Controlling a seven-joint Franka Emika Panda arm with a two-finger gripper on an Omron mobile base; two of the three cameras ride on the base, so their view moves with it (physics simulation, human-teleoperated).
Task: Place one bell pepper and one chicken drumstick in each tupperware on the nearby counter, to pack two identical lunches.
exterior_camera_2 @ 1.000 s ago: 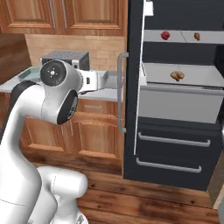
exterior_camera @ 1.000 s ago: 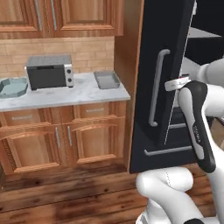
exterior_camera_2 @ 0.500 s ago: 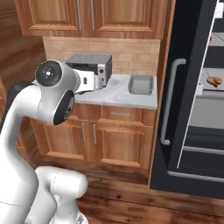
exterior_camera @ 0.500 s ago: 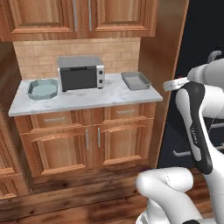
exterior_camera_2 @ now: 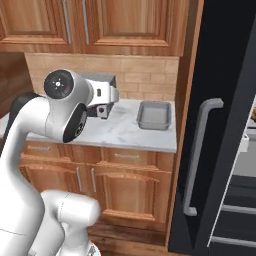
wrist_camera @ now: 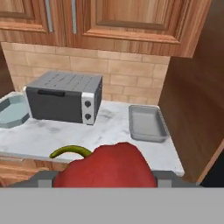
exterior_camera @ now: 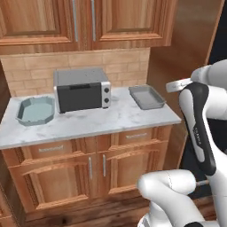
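Observation:
A glossy red bell pepper [wrist_camera: 107,168] with a curled green stem sits at the bottom of the hand view, and my gripper [wrist_camera: 105,178] is shut on it. Ahead lies the white marble counter [exterior_camera: 102,122]. On its right end rests the grey rectangular tupperware [exterior_camera: 147,97] [exterior_camera_2: 154,115] [wrist_camera: 147,123], with nothing in it. The pale teal octagonal tupperware [exterior_camera: 35,111] [wrist_camera: 9,111] stands at the left end and also looks bare inside. My hand hovers in front of the counter, short of its edge. The chicken drumsticks are barely in view, in the fridge at the right edge.
A silver-black toaster oven [exterior_camera: 82,90] [wrist_camera: 65,97] stands between the two containers. Wooden wall cabinets hang above. A tall wooden panel and the black fridge door with its grey handle [exterior_camera_2: 200,155] close off the right side.
The whole picture has swung from the black fridge to the counter, so the base has moved. The counter now sits centred and closer. The pepper stays in the gripper.

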